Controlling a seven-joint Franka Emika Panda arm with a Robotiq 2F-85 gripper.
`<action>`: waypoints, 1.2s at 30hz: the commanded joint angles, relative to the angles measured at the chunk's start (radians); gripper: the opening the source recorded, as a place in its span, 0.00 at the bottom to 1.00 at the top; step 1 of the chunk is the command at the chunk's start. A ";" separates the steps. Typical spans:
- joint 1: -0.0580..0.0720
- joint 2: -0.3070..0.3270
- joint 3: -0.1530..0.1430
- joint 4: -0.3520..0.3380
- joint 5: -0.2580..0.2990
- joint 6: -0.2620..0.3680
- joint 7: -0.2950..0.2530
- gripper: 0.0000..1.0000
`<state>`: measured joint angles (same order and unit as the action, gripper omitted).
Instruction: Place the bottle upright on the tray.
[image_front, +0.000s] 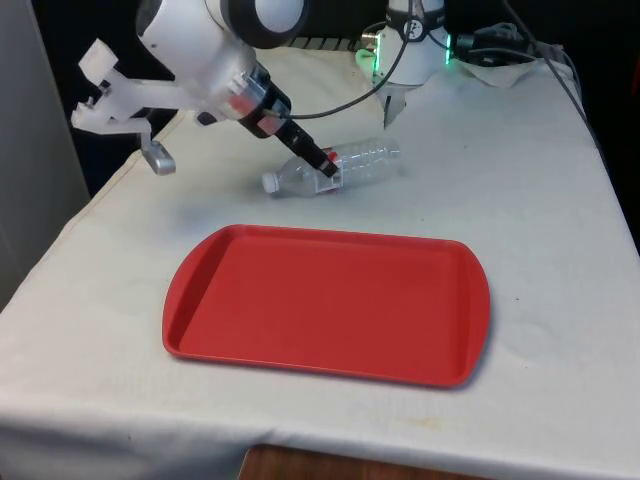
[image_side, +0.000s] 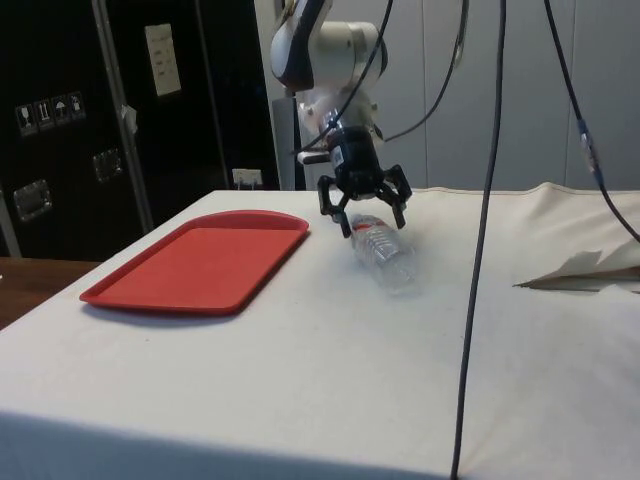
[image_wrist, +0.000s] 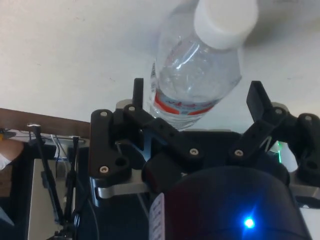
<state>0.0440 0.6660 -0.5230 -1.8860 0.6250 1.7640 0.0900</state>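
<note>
**Reaching for the bottle: grasp not yet made**

You are at the pick-up step. The bottle (image_front: 335, 167) lies on its side on the counter (image_front: 540, 200), just beyond the far edge of the red tray (image_front: 325, 300), its white cap (image_front: 270, 182) pointing to the front view's left. The gripper (image_side: 364, 208) is down over the bottle near its label, and the fingers (image_wrist: 256, 97) are spread apart, one on either side of the body, with daylight between each finger and the plastic in the wrist view. Nothing is held.

From the side view the fingertips seem to hang a little above the counter, though the angle makes that hard to be sure of.

Your next move, as I judge it, is to settle lower so the fingers straddle the bottle's middle, then squeeze. The plastic is thin and round, so expect it to roll or give. After lifting, you must turn it cap-up before setting it on the tray, which is bare.
</note>
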 joint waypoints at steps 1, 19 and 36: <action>-0.005 0.008 0.006 0.006 0.008 -0.007 0.001 1.00; -0.013 0.089 -0.012 0.066 0.044 -0.045 -0.014 1.00; -0.007 0.092 -0.010 0.060 0.046 -0.039 -0.013 1.00</action>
<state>0.0370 0.7600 -0.5350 -1.8240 0.6670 1.7230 0.0760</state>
